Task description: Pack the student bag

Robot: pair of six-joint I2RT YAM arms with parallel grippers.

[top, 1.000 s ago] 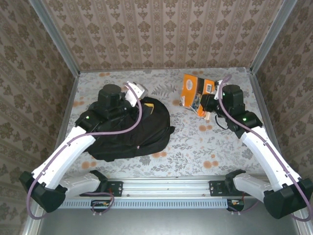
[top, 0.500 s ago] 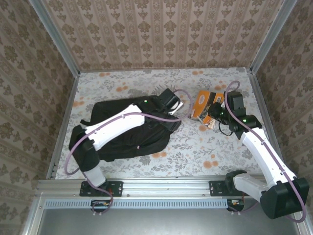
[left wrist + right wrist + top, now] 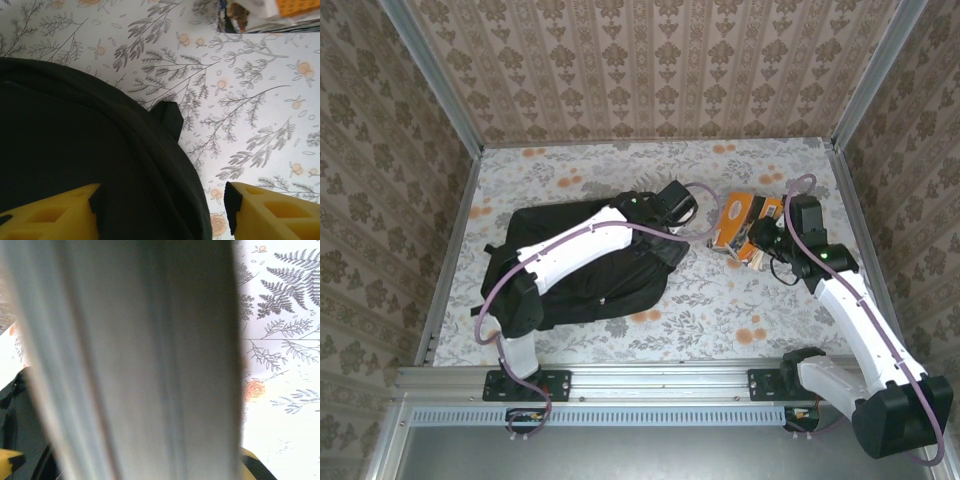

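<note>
Student bag (image 3: pixel 60 140) — edge lies between left gripper's (image 3: pixel 162 205) parted fingers (image 3: pixel 50 215).

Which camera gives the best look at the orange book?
The top external view: the orange book shows its cover, held by the right gripper beside the student bag. The right wrist view has its page edges close and blurred; the left wrist view catches a corner at its top edge.

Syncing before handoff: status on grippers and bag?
Left gripper open over edge of large black fabric backpack. Right gripper shut on orange softcover book, beside backpack. Left arm stretched across backpack.
</note>
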